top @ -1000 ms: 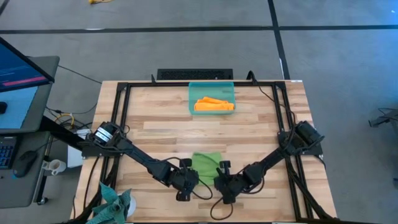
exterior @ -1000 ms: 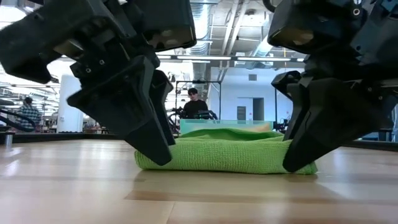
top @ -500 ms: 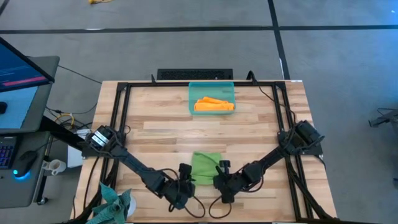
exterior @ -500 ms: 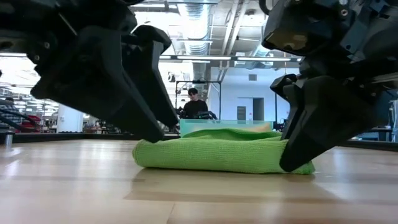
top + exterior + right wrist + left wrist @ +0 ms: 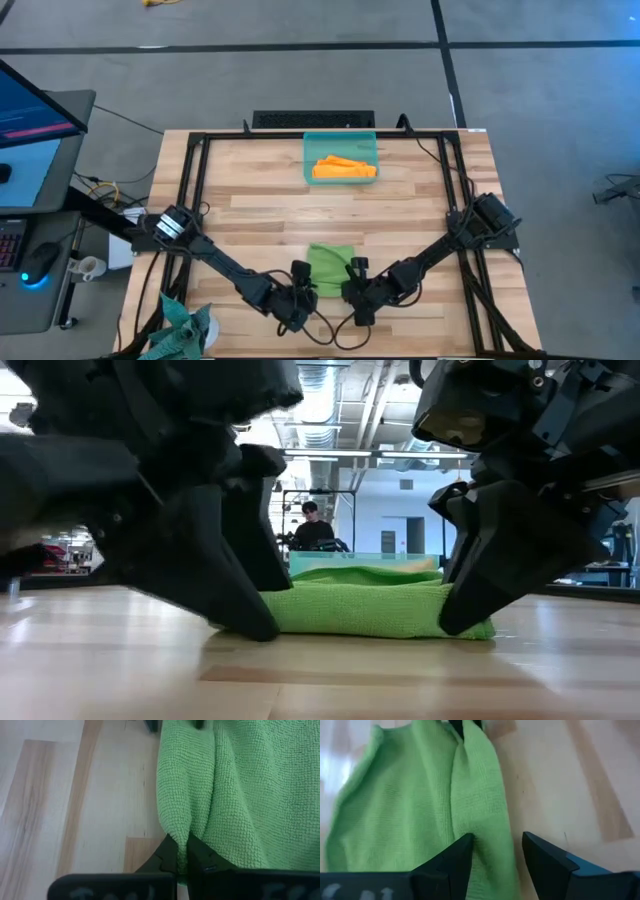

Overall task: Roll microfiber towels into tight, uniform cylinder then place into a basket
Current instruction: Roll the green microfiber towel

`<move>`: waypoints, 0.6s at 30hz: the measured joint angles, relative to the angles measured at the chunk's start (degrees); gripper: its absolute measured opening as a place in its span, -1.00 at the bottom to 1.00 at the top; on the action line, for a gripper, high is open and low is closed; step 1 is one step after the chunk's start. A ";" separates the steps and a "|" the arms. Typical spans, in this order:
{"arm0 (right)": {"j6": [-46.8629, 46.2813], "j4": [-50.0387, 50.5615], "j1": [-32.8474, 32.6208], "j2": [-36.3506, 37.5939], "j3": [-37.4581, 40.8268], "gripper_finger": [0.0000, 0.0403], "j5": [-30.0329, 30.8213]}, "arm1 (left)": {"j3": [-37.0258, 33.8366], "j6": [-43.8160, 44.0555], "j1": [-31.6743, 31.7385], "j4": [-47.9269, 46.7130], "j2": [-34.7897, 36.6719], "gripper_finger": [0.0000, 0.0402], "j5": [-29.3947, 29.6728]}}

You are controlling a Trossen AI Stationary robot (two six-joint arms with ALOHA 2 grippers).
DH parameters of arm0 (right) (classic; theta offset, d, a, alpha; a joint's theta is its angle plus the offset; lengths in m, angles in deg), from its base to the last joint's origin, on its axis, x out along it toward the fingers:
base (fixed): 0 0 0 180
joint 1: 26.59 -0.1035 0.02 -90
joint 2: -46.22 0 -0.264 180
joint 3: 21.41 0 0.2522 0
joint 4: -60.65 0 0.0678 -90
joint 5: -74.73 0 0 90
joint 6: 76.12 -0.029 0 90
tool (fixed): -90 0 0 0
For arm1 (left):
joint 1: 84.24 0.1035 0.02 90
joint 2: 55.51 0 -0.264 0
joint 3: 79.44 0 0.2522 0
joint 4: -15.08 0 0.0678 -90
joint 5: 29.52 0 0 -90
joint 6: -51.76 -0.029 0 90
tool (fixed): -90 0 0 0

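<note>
1. Grip imbalance is your first risk: your right gripper (image 5: 183, 854) is pinched narrow on the near edge of the green towel (image 5: 331, 268), while your left gripper (image 5: 495, 851) stands wide, its fingers straddling the same edge without clamping. Roll now and only one corner lifts, so the cylinder comes out coned.
2. Loose folds come next. The green towel lies in soft humps directly ahead of both grippers on the tabletop (image 5: 260, 205); if you close the left gripper on just the top layer, the lower layers stay behind and the roll goes slack.
3. Dragging is possible too. Both grippers sit low against the tabletop, and a forward push with little lift could slide the whole towel rather than turn it.
4. From the low view I can't quite tell whether the left fingers touch the cloth or the wood, so check before closing.
5. The basket (image 5: 310, 145), well beyond the grippers, already holds the orange towel (image 5: 343, 169); a fat roll may not fit beside it.
</note>
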 joint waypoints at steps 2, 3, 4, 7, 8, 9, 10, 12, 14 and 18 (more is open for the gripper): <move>0.02 -0.07 0.00 0.00 0.03 -0.87 0.03 | 0.18 0.78 0.10 -0.61 -0.77 -0.17 1.04; 0.02 -0.06 0.02 0.00 0.03 -0.86 -0.04 | 0.21 1.32 0.25 -0.76 -1.27 -0.17 1.11; 0.02 -0.08 0.04 -0.02 0.03 -0.85 0.00 | 0.21 2.37 0.41 -1.35 -1.40 -0.17 1.10; 0.02 -0.08 0.07 -0.02 0.03 -0.82 -0.07 | 0.25 5.80 0.89 -2.56 -1.48 -0.17 1.41; 0.02 -0.08 0.07 -0.02 0.03 -0.82 -0.04 | 0.27 7.10 1.03 -3.05 -1.48 -0.18 1.28; 0.02 -0.08 0.07 -0.02 0.03 -0.83 -0.08 | 0.27 8.07 1.22 -3.61 -1.35 -0.19 1.03; 0.02 -0.08 0.05 -0.02 0.03 -0.84 -0.11 | 0.27 8.30 1.44 -4.06 -1.35 -0.22 0.42; 0.02 -0.02 -0.10 -0.02 -0.03 -0.86 -0.68 | 0.27 8.19 1.78 -4.63 -1.37 -0.32 -1.68; 0.02 0.25 -0.38 -0.07 -0.49 -0.88 -1.29 | 0.27 8.08 1.98 -4.73 -1.37 -0.46 -3.74; 0.42 0.94 -0.70 -0.26 -1.87 -0.85 -2.49 | 1.30 5.30 2.12 -5.91 -0.62 -0.84 -7.41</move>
